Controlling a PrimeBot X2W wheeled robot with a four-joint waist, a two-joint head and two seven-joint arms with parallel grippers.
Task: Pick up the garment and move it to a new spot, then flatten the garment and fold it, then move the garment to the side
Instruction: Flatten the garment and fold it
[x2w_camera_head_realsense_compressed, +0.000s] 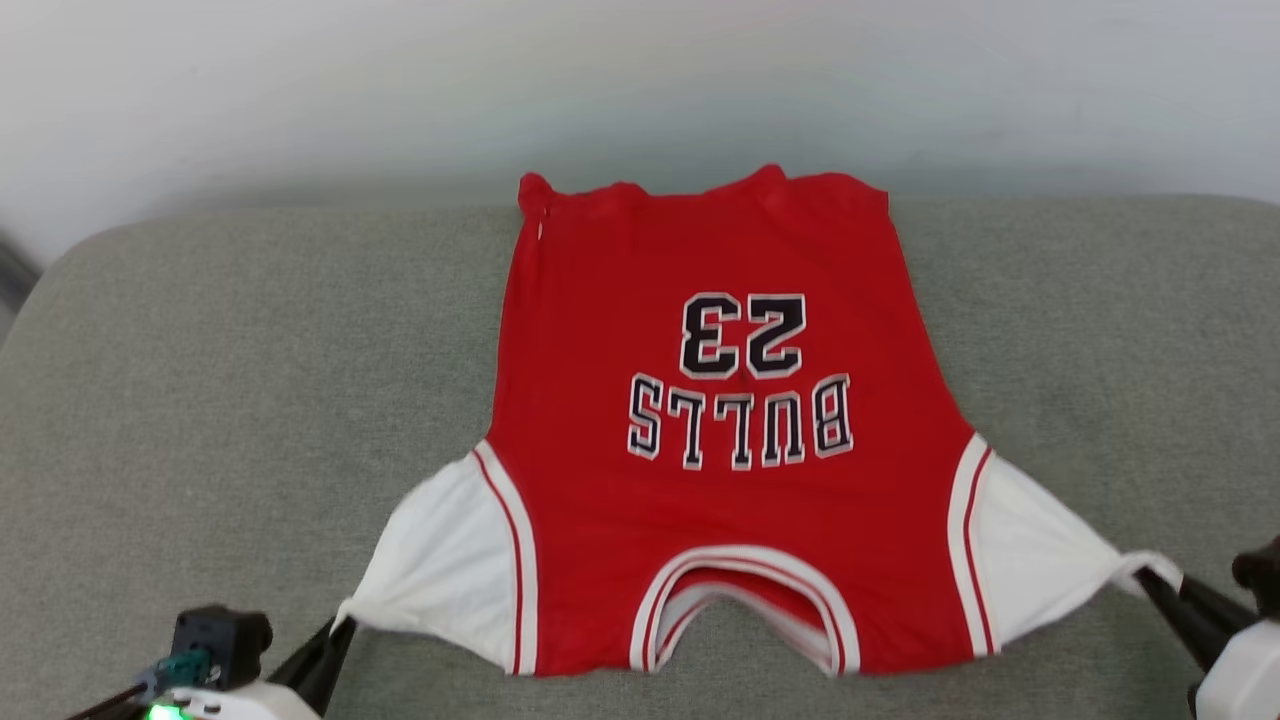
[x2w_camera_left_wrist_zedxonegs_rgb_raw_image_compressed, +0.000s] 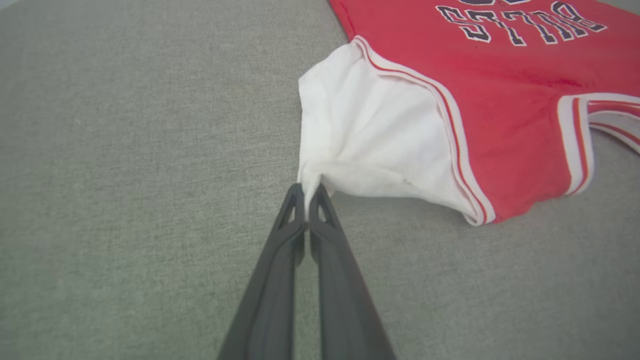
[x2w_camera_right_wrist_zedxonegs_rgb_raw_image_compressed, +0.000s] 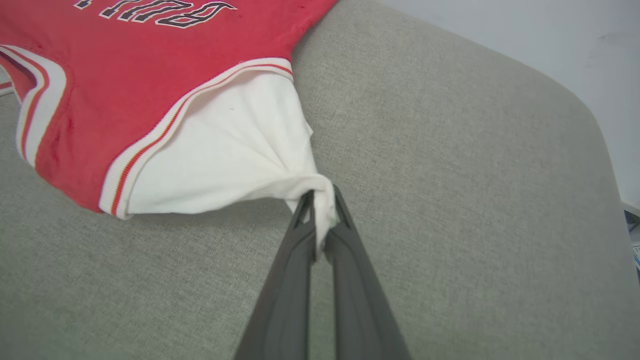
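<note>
The garment (x2w_camera_head_realsense_compressed: 720, 500), a red jersey with white sleeve panels and black "BULLS 23" lettering, lies spread flat on the grey cushion, collar toward me and hem at the far side. My left gripper (x2w_camera_head_realsense_compressed: 340, 622) is shut on the tip of the white left sleeve (x2w_camera_left_wrist_zedxonegs_rgb_raw_image_compressed: 370, 145), pulling it taut; the pinch is clear in the left wrist view (x2w_camera_left_wrist_zedxonegs_rgb_raw_image_compressed: 309, 192). My right gripper (x2w_camera_head_realsense_compressed: 1150, 580) is shut on the tip of the white right sleeve (x2w_camera_right_wrist_zedxonegs_rgb_raw_image_compressed: 225, 155), with the cloth bunched between its fingertips (x2w_camera_right_wrist_zedxonegs_rgb_raw_image_compressed: 322, 200). Both sleeves stretch outward from the red body.
The grey fabric cushion (x2w_camera_head_realsense_compressed: 220, 400) reaches well beyond the jersey on both sides. Its rounded back edge meets a pale wall (x2w_camera_head_realsense_compressed: 640, 80). The cushion's rounded corner and the wall show at the right of the right wrist view (x2w_camera_right_wrist_zedxonegs_rgb_raw_image_compressed: 575, 100).
</note>
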